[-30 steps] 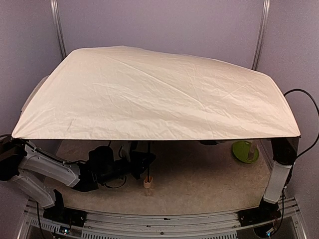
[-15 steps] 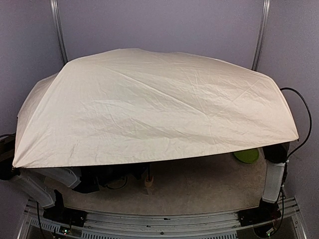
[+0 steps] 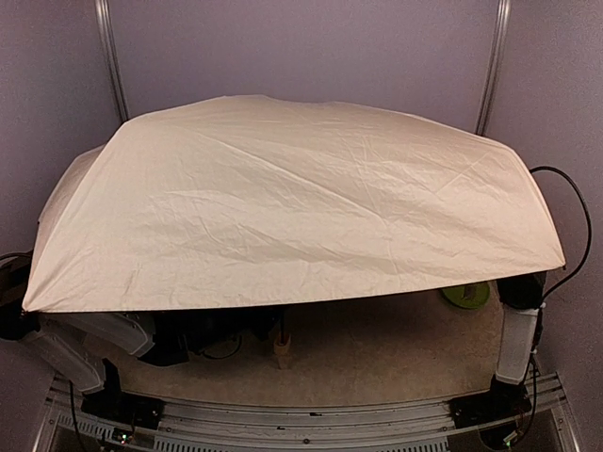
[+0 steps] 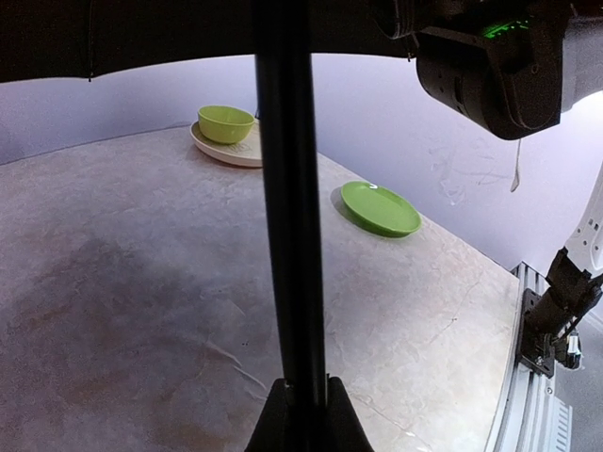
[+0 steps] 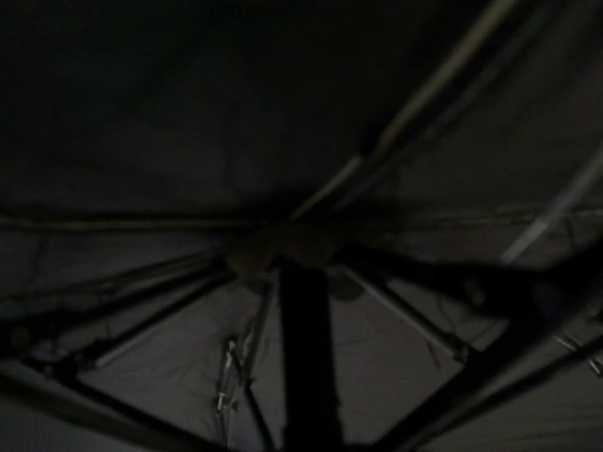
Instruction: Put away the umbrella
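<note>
— Umbrella?
— Open, cream canopy filling most of the top view, over both arms and most of the table.
— Grip?
— Left gripper clamped tight on the black shaft. Right gripper up under the canopy; jaws impossible to make out.
— Around?
— Green bowl on a cream plate upper left in the left wrist view, green plate right of the shaft. Bare tabletop lower left.

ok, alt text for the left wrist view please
The left end effector is shut on the thin black shaft of the umbrella, which runs straight up the middle of the frame to the dark canopy. Behind it on the tan table sit a flat green plate and a green bowl on a cream plate.
</note>
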Robot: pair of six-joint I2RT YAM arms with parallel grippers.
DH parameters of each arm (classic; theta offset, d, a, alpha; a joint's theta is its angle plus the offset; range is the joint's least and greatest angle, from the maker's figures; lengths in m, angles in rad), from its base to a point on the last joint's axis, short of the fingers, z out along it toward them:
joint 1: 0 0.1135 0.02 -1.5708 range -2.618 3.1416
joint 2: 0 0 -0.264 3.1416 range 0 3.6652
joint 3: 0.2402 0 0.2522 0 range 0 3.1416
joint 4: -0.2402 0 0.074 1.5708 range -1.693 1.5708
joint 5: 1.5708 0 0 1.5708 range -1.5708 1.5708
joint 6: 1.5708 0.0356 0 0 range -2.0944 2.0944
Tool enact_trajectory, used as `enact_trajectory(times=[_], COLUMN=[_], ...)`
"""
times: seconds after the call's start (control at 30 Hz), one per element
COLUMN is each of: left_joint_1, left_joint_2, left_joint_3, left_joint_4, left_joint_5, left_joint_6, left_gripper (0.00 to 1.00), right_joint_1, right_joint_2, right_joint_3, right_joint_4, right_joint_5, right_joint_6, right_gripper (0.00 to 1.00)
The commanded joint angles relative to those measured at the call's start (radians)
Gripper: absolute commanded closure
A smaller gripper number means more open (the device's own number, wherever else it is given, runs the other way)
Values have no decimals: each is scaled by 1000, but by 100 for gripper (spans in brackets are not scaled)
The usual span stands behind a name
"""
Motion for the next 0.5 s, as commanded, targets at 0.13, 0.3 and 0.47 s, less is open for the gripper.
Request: enact_trajectory(times=[0.13, 0.3, 0.47], left_joint_1=[-14, -13, -12], left_joint_2=[-10, -16, -19], left_joint_3=[29, 31, 32], left_joint_4=[34, 29, 25], left_joint_5=[21, 21, 18], left_joint_6=[76, 84, 87], left_gripper=[100, 100, 100], right_joint_1=[7, 6, 6], right_joint_2=[16, 11, 8], right_joint_3=[4, -2, -3], right_joint_4=[-7, -18, -32], right_joint_5=[-2, 2, 4], right_joint_6=[-5, -15, -27], right_gripper=[54, 71, 80])
